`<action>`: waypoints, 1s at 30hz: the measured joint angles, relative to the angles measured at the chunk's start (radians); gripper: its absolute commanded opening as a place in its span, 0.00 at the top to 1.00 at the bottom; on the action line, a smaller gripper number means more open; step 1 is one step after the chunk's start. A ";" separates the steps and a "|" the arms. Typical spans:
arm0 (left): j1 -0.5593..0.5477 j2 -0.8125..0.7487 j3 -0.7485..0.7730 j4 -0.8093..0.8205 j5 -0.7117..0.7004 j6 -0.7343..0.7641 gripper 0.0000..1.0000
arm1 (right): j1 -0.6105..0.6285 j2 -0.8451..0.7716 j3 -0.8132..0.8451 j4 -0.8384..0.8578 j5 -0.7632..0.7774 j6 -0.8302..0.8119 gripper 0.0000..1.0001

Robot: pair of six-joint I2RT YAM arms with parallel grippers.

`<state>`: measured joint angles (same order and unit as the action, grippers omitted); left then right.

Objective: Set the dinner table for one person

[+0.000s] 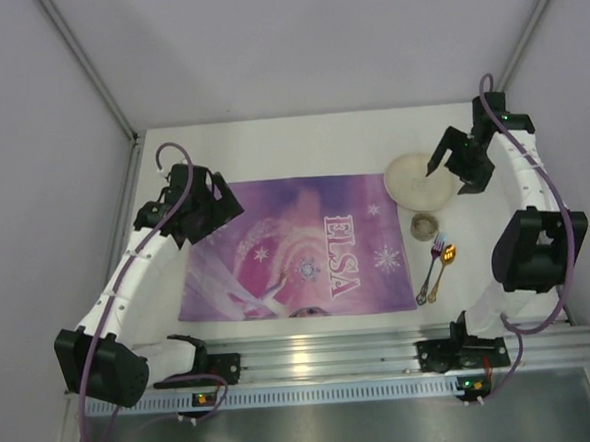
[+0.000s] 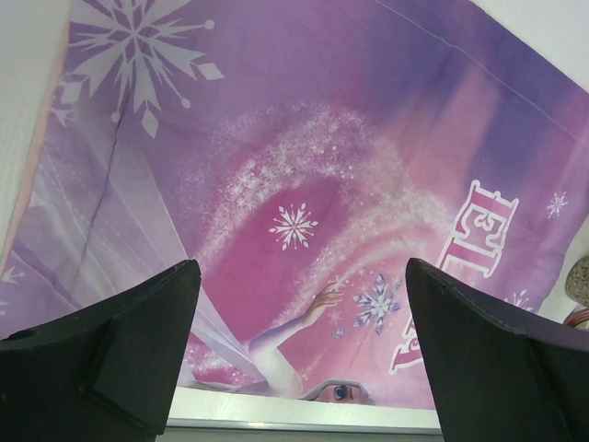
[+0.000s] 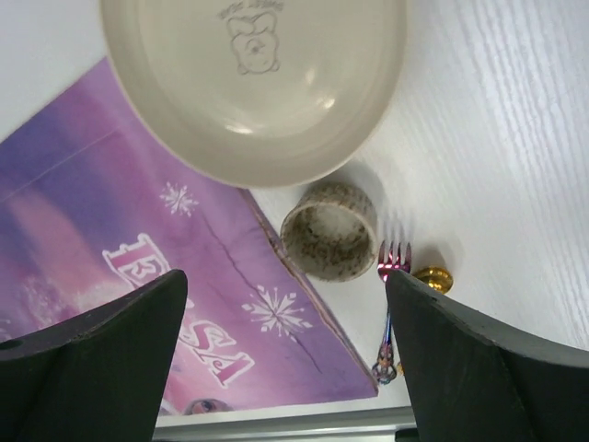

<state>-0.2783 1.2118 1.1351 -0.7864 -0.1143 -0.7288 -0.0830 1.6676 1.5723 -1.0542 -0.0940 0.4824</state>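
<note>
My black two-finger left gripper [image 1: 217, 200] hangs at the far left with fingers spread wide, my black two-finger right gripper [image 1: 450, 167] likewise agape at the far right, my white left arm [image 1: 138, 269] and white right arm [image 1: 529, 172] bowed outward.

On the dinner table [image 1: 300, 145], plate [image 1: 413, 181], cup [image 1: 425, 225], fork [image 1: 433, 263] and spoon [image 1: 442, 270] lie right of the placemat [image 1: 297, 246].

Table [image 3: 515, 110]: white, matt, faint wood-grain texture. Rail [image 1: 313, 355]: ribbed bare metal, shiny with glare. Placemat [image 1: 276, 232]: smooth printed purple sheet, slight sheen, creased near one edge; cloth or plastic, cannot tell. Plate [image 3: 258, 83]: cream, glossy, glazed look. Cup [image 3: 331, 230]: speckled, matt. Fork [image 3: 394, 262]: iridescent polished metal. Spoon [image 3: 433, 276]: shiny gold.
</note>
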 measured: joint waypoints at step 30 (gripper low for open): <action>0.000 0.103 -0.074 0.024 0.058 0.083 0.02 | -0.074 0.447 0.060 0.137 0.101 0.050 0.82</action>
<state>-0.2783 1.3151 1.0611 -0.7628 -0.0566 -0.6460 -0.1574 2.1147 1.6321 -0.9169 0.0074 0.5327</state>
